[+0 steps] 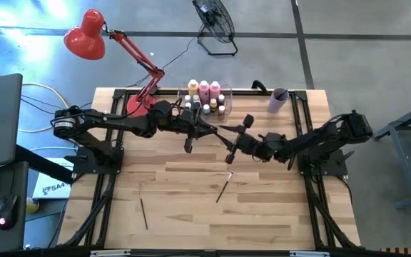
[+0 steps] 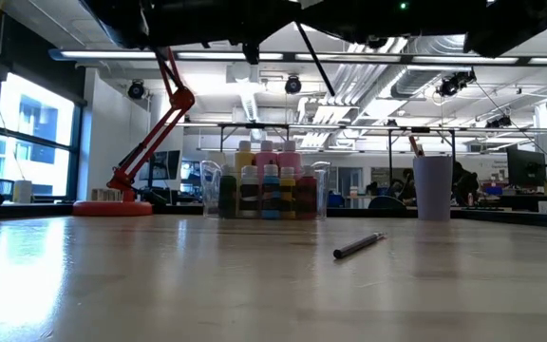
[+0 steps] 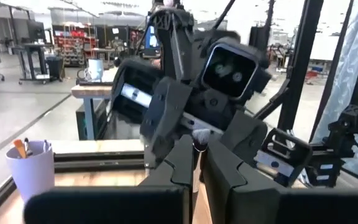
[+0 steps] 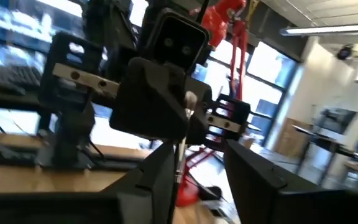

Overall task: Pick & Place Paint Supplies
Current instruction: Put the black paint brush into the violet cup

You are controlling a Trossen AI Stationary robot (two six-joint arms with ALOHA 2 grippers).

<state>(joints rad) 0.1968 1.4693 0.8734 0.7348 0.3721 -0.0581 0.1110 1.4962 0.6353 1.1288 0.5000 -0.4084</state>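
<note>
My two grippers meet high above the table's middle. My left gripper [image 1: 215, 130] [image 3: 196, 171] is shut on a thin dark paintbrush [image 2: 316, 59], which slants in the air. My right gripper [image 1: 238, 140] [image 4: 197, 171] faces it, open, with the same paintbrush [image 4: 180, 155] between its fingers, close to one of them. Two more paintbrushes lie flat on the table, one near the middle [image 1: 224, 187] and one at the near left [image 1: 143, 213]. Pink, yellow and small white-capped paint bottles [image 1: 207, 96] stand in a clear bin at the far edge. My left gripper pinches the paintbrush's shaft [image 3: 197, 142] between its two fingers, which reach out level from the table's left. The paintbrush is lifted clear of the table and stands slanted. My right gripper: the paintbrush runs close along one finger [image 4: 160, 171]; whether they touch I cannot tell.
A lilac cup [image 1: 278, 100] with a brush in it stands at the far right. A red desk lamp [image 1: 120, 57] has its base on the far left corner. The near half of the table [image 1: 262, 214] bears only the two loose brushes.
</note>
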